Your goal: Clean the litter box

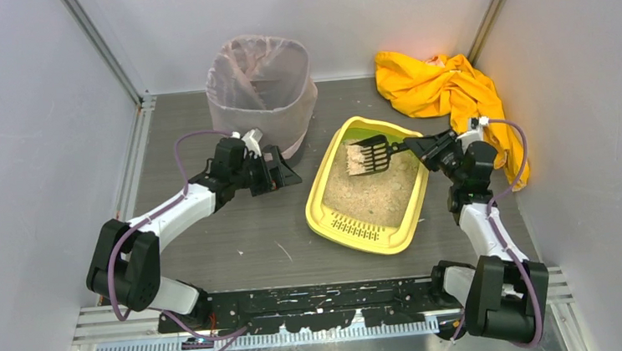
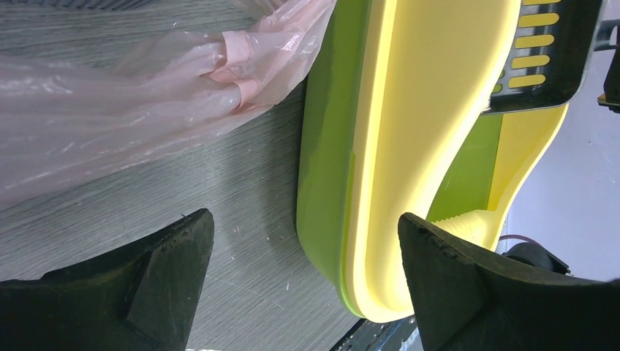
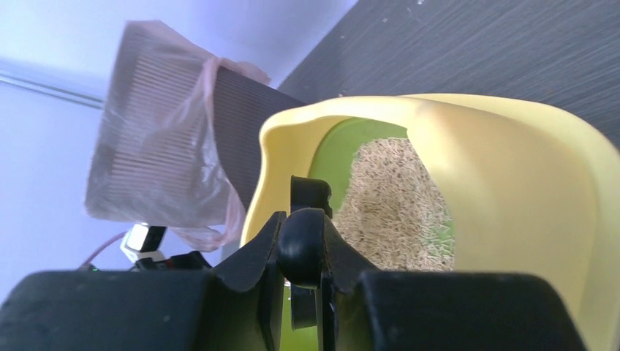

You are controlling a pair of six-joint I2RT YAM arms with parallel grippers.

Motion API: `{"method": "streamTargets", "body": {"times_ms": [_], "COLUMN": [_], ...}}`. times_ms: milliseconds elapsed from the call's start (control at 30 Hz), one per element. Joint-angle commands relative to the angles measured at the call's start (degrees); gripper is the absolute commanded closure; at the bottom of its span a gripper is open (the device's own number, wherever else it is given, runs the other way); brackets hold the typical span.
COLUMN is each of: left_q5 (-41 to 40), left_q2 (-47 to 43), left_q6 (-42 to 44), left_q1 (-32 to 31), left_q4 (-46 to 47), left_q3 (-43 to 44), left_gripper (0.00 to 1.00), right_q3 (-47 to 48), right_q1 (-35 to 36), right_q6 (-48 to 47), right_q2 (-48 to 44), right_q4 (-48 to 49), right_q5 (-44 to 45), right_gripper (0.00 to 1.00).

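Observation:
The yellow litter box (image 1: 316,202) with beige litter (image 1: 376,191) lies right of centre, its slotted ledge at the near end. My right gripper (image 1: 424,145) is shut on the handle of a black slotted scoop (image 1: 368,155), which hangs over the box's far end with litter on it. In the right wrist view the fingers (image 3: 252,259) clamp the scoop handle (image 3: 311,191) above the litter (image 3: 395,212). My left gripper (image 1: 286,171) is open and empty, just left of the box. In the left wrist view it (image 2: 303,241) faces the box's outer wall (image 2: 409,146); the scoop (image 2: 556,66) shows at the top right.
A tall bin lined with a pinkish bag (image 1: 260,87) stands at the back, right behind my left gripper; the bag (image 2: 131,102) fills the left wrist view's upper left. A crumpled yellow cloth (image 1: 443,85) lies in the back right corner. Grey walls enclose the table.

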Motion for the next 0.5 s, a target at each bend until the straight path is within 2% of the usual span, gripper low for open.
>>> {"method": "streamTargets", "body": {"times_ms": [0, 200, 467], "left_q5": [1.68, 1.78, 2.22], "left_q2": [-1.80, -1.64, -1.51], "left_q6": [-0.36, -0.57, -1.09], "left_q1": [-0.24, -0.28, -0.97], "left_q4": [2.89, 4.19, 4.85], "left_q3": [0.69, 0.69, 0.71], "left_gripper": [0.05, 0.05, 0.05], "right_q3": [-0.90, -2.98, -9.51], "right_q1": [-2.78, -5.99, -11.06], "right_q6": [8.57, 13.98, 25.34], "right_q2": [0.01, -1.05, 0.36], "right_q4": [12.71, 17.47, 31.57], "right_q5": [-6.92, -9.64, -13.35], "right_gripper": [0.99, 0.99, 0.99]}}
